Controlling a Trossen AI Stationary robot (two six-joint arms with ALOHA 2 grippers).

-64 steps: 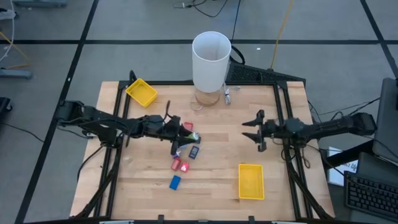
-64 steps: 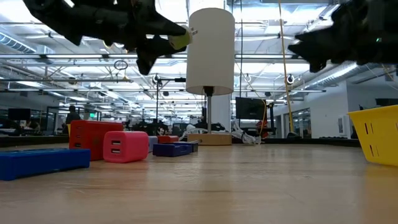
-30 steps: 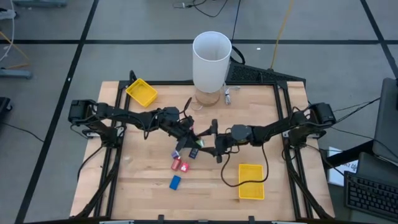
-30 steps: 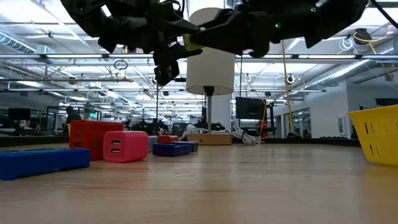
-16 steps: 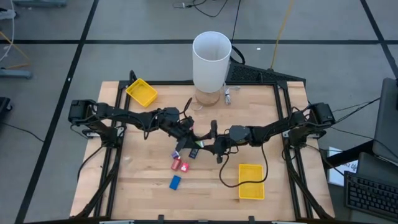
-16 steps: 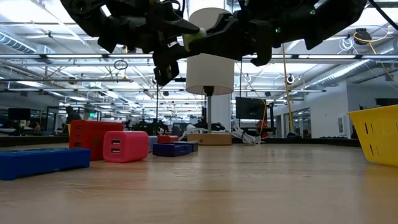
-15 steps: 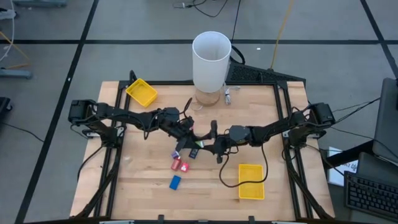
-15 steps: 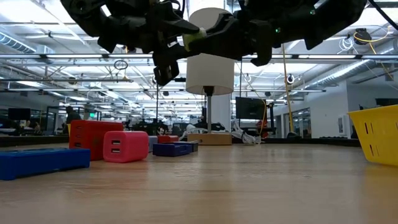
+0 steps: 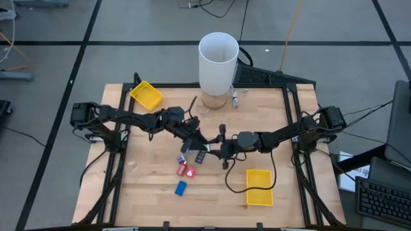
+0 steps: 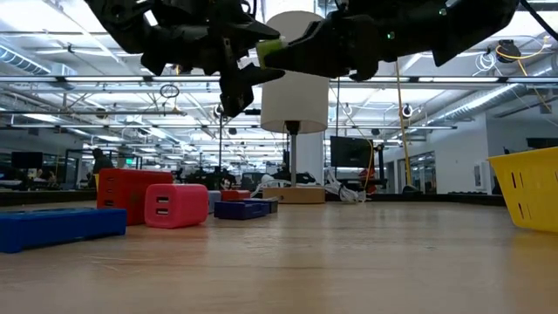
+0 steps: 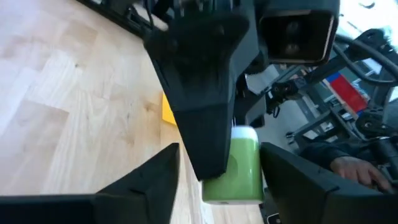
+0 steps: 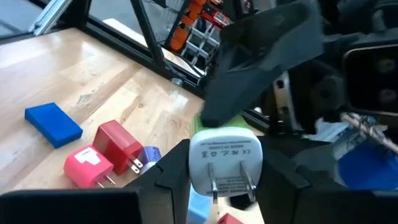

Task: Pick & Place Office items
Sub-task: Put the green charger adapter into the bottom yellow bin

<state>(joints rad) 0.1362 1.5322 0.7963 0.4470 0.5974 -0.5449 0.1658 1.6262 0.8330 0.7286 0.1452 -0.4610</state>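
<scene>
The green-and-white plug adapter (image 12: 224, 158) hangs in the air over the middle of the table, between both grippers; it also shows in the low view (image 10: 272, 48). My right gripper (image 12: 222, 171) is shut on it, reaching in from the table's right (image 9: 216, 149). My left gripper (image 11: 221, 186) is open, and its fingers stand on either side of the adapter (image 11: 239, 165) and of one right finger (image 11: 205, 93). On the table lie a red plug (image 9: 182, 169), a pink plug (image 9: 191, 171), a blue block (image 9: 181, 187) and a dark blue piece (image 9: 200, 156). My right gripper pinches the adapter between its two fingers, one on each side wall (image 12: 196, 163). The fingers come nearly level from the table's right. The prong face (image 12: 227, 177) points back at the wrist camera. The adapter is lifted clear of the table.
A tall white cylinder (image 9: 218, 61) stands at the far edge. One yellow tray (image 9: 146, 95) sits far left, another (image 9: 259, 187) near right, just below my right arm. The loose pieces cluster left of centre (image 10: 174, 205). Bare wood shows along the near edge.
My right gripper has moved a long way toward the left gripper and stands around the adapter. In the low view my left gripper's fingers have spread apart, letting go. The adapter has stayed high above the table, and the pieces on the table have not moved.
</scene>
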